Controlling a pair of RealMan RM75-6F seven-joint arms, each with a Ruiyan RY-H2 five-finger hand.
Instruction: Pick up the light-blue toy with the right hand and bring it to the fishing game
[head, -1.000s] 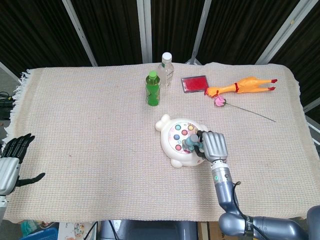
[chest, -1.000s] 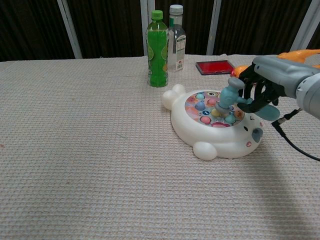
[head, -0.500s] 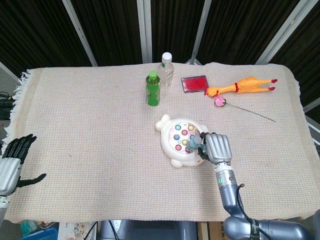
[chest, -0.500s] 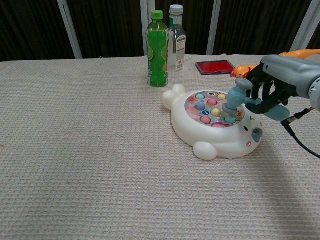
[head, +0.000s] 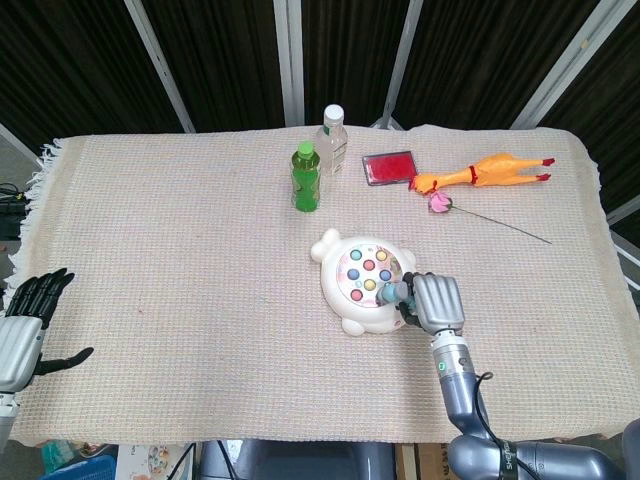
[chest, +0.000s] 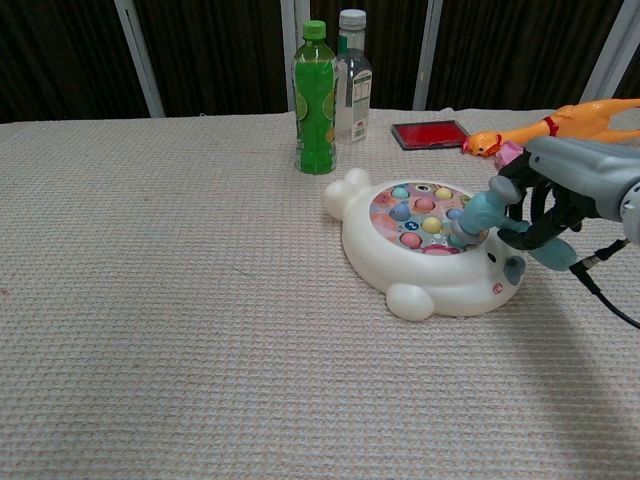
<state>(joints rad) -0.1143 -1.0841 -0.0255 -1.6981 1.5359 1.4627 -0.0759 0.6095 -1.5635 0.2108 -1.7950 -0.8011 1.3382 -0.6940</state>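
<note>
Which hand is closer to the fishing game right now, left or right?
Right. The right hand is at the fishing game's edge, holding the light-blue toy over its board. The left hand sits far off at the table's left edge, open.

No legible text anywhere. Clear plastic bottle w/ white cap (chest: 353, 76) has a label, print too small to read. Green plastic bottle (chest: 314, 100): no readable label. White rounded fishing game w/ coloured buttons (chest: 425, 250): small marks on the front, not readable. Flat red rectangular case (chest: 429, 134): blank.
</note>
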